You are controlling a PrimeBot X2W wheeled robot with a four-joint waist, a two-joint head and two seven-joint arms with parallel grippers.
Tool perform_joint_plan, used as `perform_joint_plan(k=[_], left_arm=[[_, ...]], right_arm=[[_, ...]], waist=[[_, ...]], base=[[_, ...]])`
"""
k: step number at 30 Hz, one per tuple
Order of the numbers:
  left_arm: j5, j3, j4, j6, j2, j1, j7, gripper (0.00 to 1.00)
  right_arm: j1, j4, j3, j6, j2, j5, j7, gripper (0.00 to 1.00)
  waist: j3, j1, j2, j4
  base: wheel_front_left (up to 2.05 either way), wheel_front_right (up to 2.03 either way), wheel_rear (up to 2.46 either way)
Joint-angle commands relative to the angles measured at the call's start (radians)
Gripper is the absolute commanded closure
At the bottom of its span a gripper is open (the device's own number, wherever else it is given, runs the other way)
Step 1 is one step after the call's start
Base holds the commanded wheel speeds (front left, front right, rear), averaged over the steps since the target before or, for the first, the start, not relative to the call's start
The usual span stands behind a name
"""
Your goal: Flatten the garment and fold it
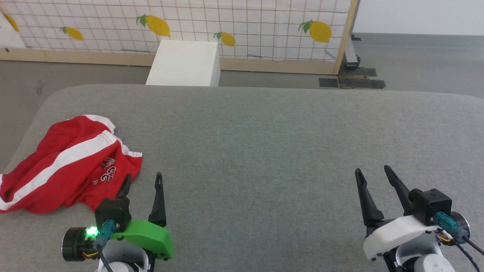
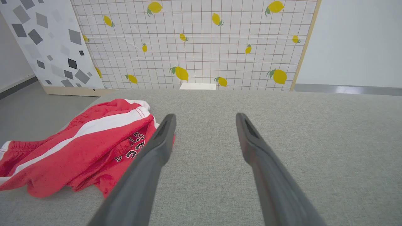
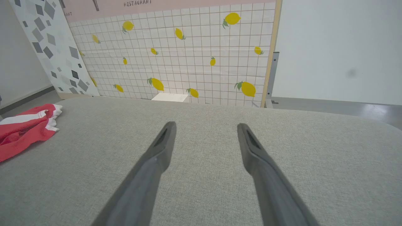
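The red shorts [image 1: 72, 162] lie crumpled in a heap at the left end of the grey table [image 1: 264, 143], a white side stripe and small white lettering facing up. In the left wrist view the shorts [image 2: 81, 147] sit just left of my fingers. My left gripper [image 1: 143, 181] stands open beside the heap's right edge, its left finger over the fabric's hem, holding nothing. My left gripper [image 2: 205, 121] shows bare cloth between its tips. My right gripper [image 1: 372, 173] is open far to the right over bare table. From there the shorts [image 3: 25, 128] lie far left; my right gripper [image 3: 205, 128] is empty.
A white box [image 1: 185, 63] stands on the floor beyond the table's far edge. A lemon-patterned grid panel [image 1: 189, 26] with a wooden frame closes the back. Grey floor lies left of the table, close to the shorts.
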Motion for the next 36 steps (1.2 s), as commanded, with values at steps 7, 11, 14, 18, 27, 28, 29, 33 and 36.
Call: perform_joint_plan(k=[7, 11, 14, 18, 27, 28, 29, 33, 36], left_arm=[[-0.019, 0.002, 0.013, 0.005, -0.002, 0.018, -0.023, 0.0], [-0.023, 0.004, 0.018, 0.006, -0.002, 0.022, -0.032, 0.0], [-0.026, 0.005, 0.021, 0.006, -0.002, 0.024, -0.038, 0.0], [-0.032, 0.007, 0.026, 0.008, -0.002, 0.026, -0.046, 0.0], [-0.043, 0.011, 0.036, 0.012, -0.003, 0.031, -0.065, 0.0], [-0.044, 0.011, 0.038, 0.012, -0.003, 0.032, -0.067, 0.0], [-0.045, 0.011, 0.039, 0.013, -0.003, 0.034, -0.069, 0.0], [-0.05, 0.011, 0.042, 0.014, -0.003, 0.037, -0.077, 0.0], [-0.053, 0.013, 0.046, 0.015, -0.003, 0.039, -0.083, 0.0]], right_arm=[[0.015, 0.022, 0.006, -0.001, 0.0, 0.021, -0.023, 0.0], [0.017, 0.031, 0.008, -0.001, 0.0, 0.028, -0.031, 0.0], [0.017, 0.036, 0.009, -0.001, 0.0, 0.035, -0.038, 0.0], [0.016, 0.044, 0.011, -0.001, 0.0, 0.044, -0.046, 0.0], [0.02, 0.064, 0.015, -0.001, 0.0, 0.066, -0.065, 0.0], [0.021, 0.066, 0.016, -0.001, 0.0, 0.068, -0.066, 0.0], [0.021, 0.068, 0.017, -0.001, 0.0, 0.071, -0.069, 0.0], [0.022, 0.074, 0.022, -0.001, 0.0, 0.078, -0.077, 0.0], [0.023, 0.079, 0.025, -0.001, 0.0, 0.081, -0.083, 0.0]], waist=[[0.0, 0.0, 0.0, 0.048], [-0.001, 0.0, 0.0, 0.071], [0.0, 0.0, 0.0, 0.088], [0.0, 0.0, 0.0, 0.109], [0.0, 0.0, 0.0, 0.159], [0.0, 0.0, 0.0, 0.163], [0.0, 0.0, 0.0, 0.169], [0.0, 0.0, 0.0, 0.187], [0.0, 0.0, 0.0, 0.199]], base=[[0.0, 0.0, 0.0], [0.0, 0.0, 0.0], [0.0, 0.0, 0.0], [0.0, 0.0, 0.0], [0.0, 0.0, 0.0], [0.0, 0.0, 0.0], [0.0, 0.0, 0.0], [0.0, 0.0, 0.0], [0.0, 0.0, 0.0]])
